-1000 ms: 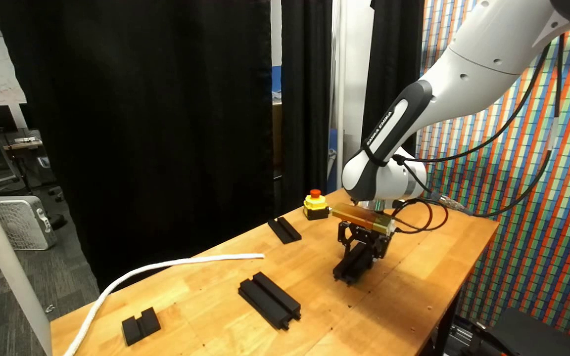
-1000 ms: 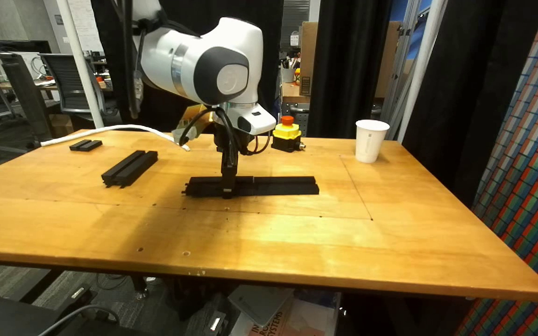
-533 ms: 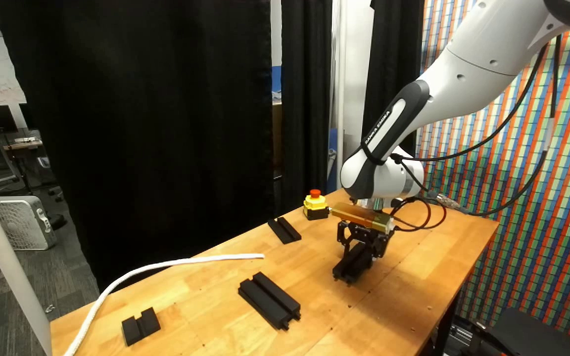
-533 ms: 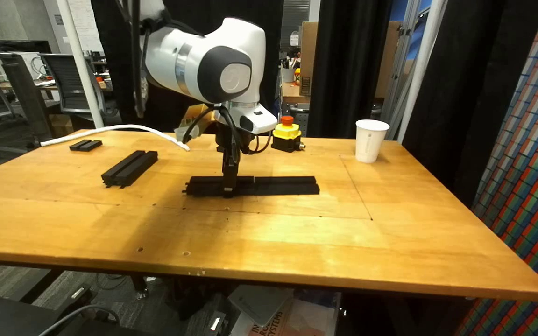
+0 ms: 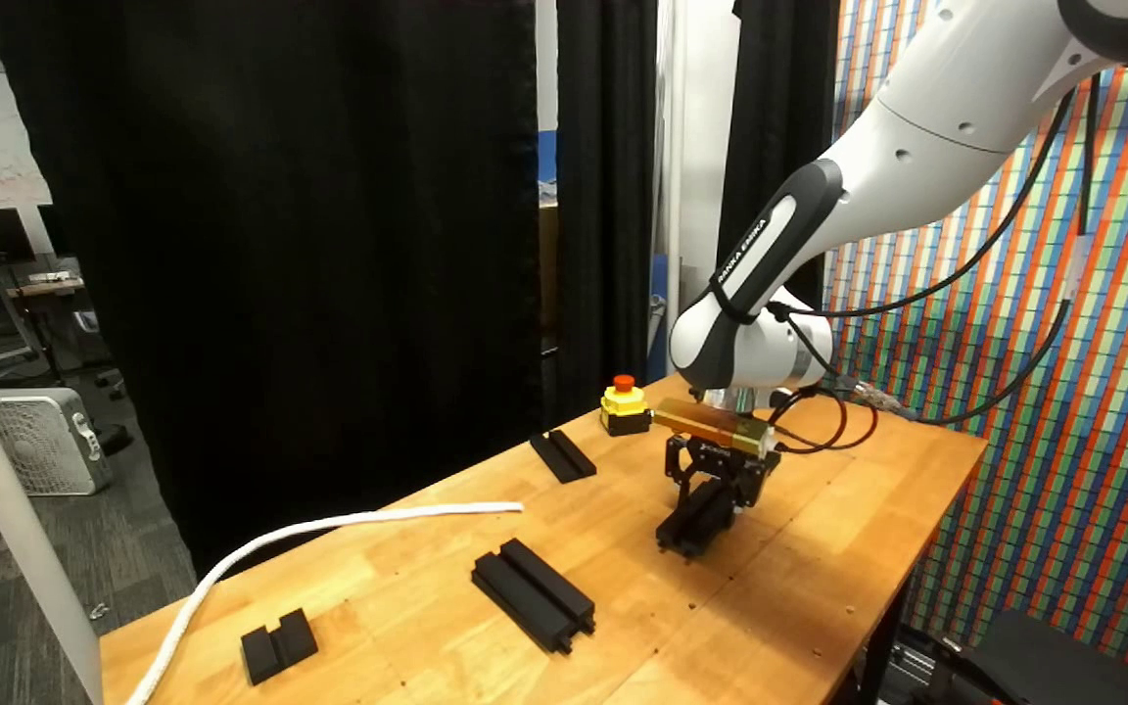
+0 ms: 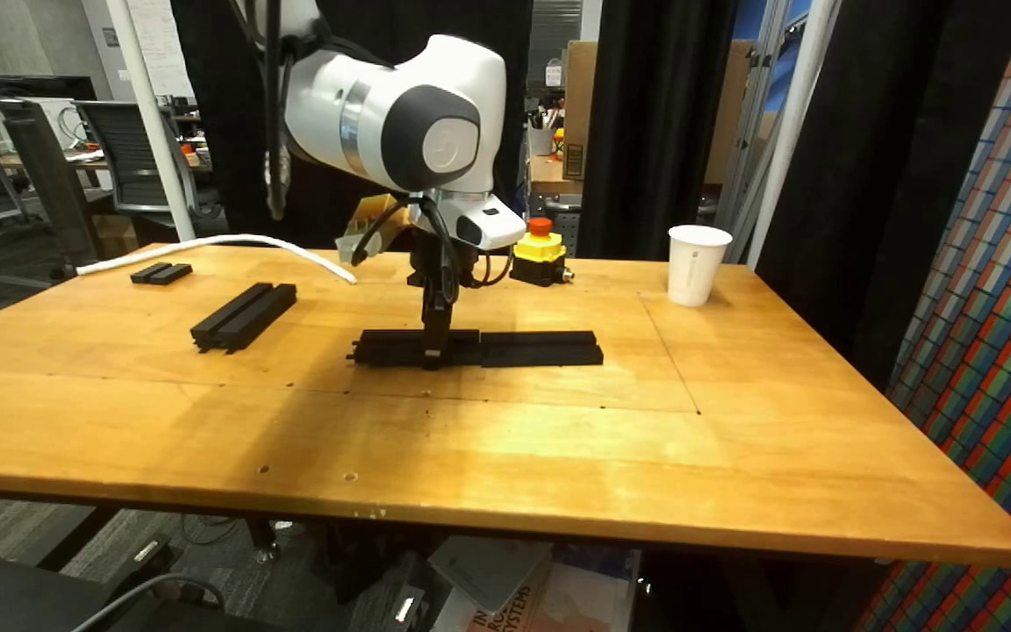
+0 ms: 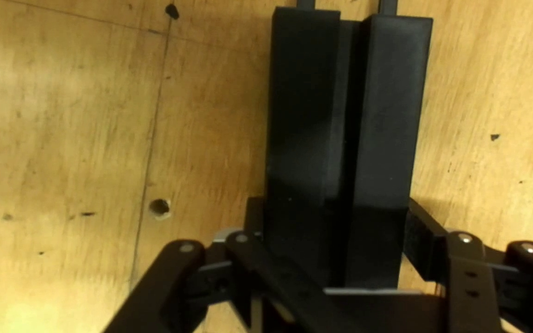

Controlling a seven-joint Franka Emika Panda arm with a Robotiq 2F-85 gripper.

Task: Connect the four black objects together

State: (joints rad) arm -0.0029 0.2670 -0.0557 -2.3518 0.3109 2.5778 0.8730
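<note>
along the left of the table (image 6: 514,465), as i'm viewing it in an exterior view, a white cord (image 6: 247,238) is curving near the far edge, notched block (image 6: 174,273) lying just in front of it. next over, left-hand bar (image 6: 255,318) is lying on its own: black, grooved along its length, pegged end pointing toward the near edge. going right, middle bar (image 6: 396,353), same grooved type, is running left to right, pegged end facing left. my gripper (image 7: 333,222) is holding it clamped; in the wrist view i'm seeing the fingers (image 7: 424,241) bearing on both its long sides. not able to tell if it's resting on the table or hovering just clear. farther back, flat slab (image 5: 569,457) is lying near the far edge, also black and grooved. right-hand bar (image 6: 541,353) is sitting roughly in line with middle bar, end to end, thin line showing between; i'm not able to tell if they're locked together. behind it, red-topped e-stop (image 6: 540,253) is standing near the far edge. far right, white cup (image 6: 696,268) is standing upright, well apart from the bars.
</note>
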